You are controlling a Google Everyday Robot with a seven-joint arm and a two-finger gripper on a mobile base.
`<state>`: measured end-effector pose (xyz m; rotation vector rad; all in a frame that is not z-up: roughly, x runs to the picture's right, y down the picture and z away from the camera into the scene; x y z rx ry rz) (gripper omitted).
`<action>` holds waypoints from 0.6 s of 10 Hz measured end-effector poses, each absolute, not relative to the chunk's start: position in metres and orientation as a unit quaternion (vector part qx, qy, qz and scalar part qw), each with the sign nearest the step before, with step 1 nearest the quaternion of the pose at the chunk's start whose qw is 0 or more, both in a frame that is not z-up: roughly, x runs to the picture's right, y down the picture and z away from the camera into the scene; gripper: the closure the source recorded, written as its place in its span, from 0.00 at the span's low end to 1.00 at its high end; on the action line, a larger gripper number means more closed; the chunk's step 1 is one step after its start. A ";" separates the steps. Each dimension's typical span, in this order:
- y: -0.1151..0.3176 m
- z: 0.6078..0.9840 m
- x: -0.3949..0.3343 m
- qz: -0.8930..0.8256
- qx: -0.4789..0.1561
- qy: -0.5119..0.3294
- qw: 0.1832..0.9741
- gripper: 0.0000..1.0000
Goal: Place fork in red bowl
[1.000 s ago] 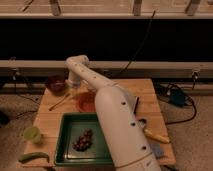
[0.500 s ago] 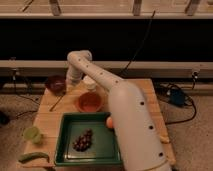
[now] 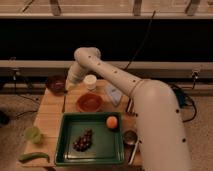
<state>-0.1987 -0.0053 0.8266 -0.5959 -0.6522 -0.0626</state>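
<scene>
The fork [image 3: 64, 103] is a slim dark-grey utensil held up off the wooden table [image 3: 47, 117] in my gripper, pointing away from me, just left of the red bowl. The red bowl [image 3: 90, 102] is shallow and orange-red and sits at the table's middle, behind the green tray. Nothing shows inside it. My white arm reaches from the lower right, bends at an elbow [image 3: 87, 55] and comes down to the left. The gripper [image 3: 67, 88] holds the fork's far end, between the maroon bowl and the white cup, left of the red bowl.
A dark maroon bowl [image 3: 55, 82] and a white cup [image 3: 90, 81] stand at the back. A pale object [image 3: 114, 94] lies right of the red bowl. The green tray [image 3: 65, 150] holds grapes [image 3: 83, 140] and an orange [image 3: 112, 122]. A green cup [image 3: 32, 134] and a green vegetable [image 3: 34, 156] are at the front left.
The arm has risen. The gripper is still left of the red bowl and holds the fork's far end.
</scene>
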 end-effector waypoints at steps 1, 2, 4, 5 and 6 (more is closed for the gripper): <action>-0.003 0.824 -0.180 -0.022 -0.285 -0.316 0.905 1.00; -0.003 0.824 -0.166 -0.012 -0.282 -0.316 0.906 1.00; -0.004 0.824 -0.141 0.009 -0.279 -0.321 0.905 1.00; -0.005 0.821 -0.136 0.011 -0.277 -0.327 0.903 1.00; -0.006 0.818 -0.135 0.012 -0.274 -0.334 0.902 1.00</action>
